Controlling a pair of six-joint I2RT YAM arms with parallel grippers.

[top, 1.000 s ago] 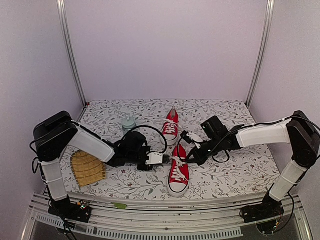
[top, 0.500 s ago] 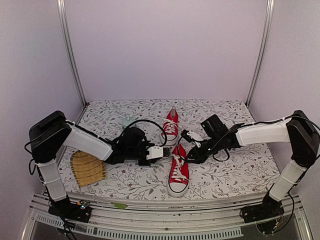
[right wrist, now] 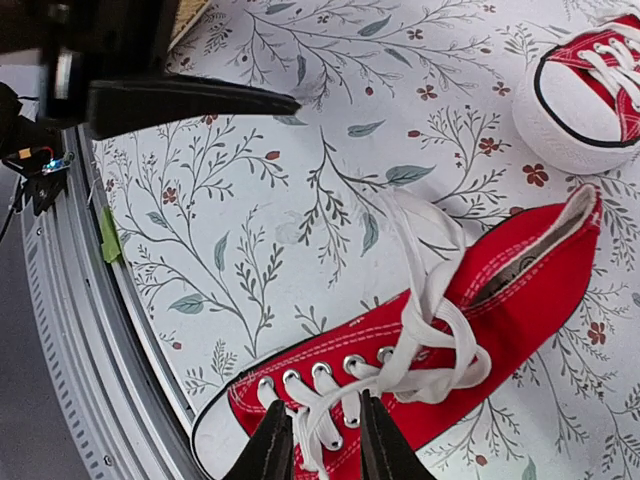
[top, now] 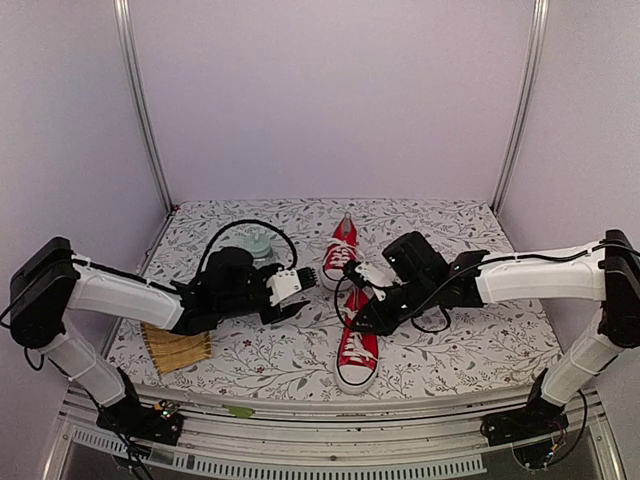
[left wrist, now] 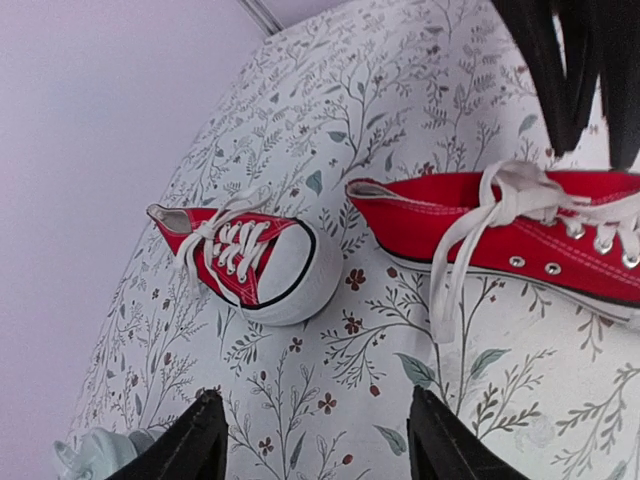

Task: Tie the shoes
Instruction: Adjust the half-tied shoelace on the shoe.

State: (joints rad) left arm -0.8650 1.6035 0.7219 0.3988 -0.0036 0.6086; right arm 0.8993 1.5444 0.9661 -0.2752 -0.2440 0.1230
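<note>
Two red shoes lie on the floral table top. The near shoe points its white toe at the front edge; the far shoe lies behind it. My left gripper hovers left of the near shoe, open and empty. In its view the far shoe and the near shoe lie ahead, one loose lace end trailing onto the cloth. My right gripper hangs over the near shoe's laces, jaws narrowly open, a lace strand running loose between them. A loose loop sits at the shoe's throat.
A woven yellow mat lies at the front left under the left arm. A pale green object stands behind the left gripper. The metal rail runs along the front edge. The left gripper's dark finger reaches into the right wrist view.
The left gripper let go, opened and drew back to the left, away from the near shoe. The right gripper opened, rose and shifted slightly left over that shoe's laces.
</note>
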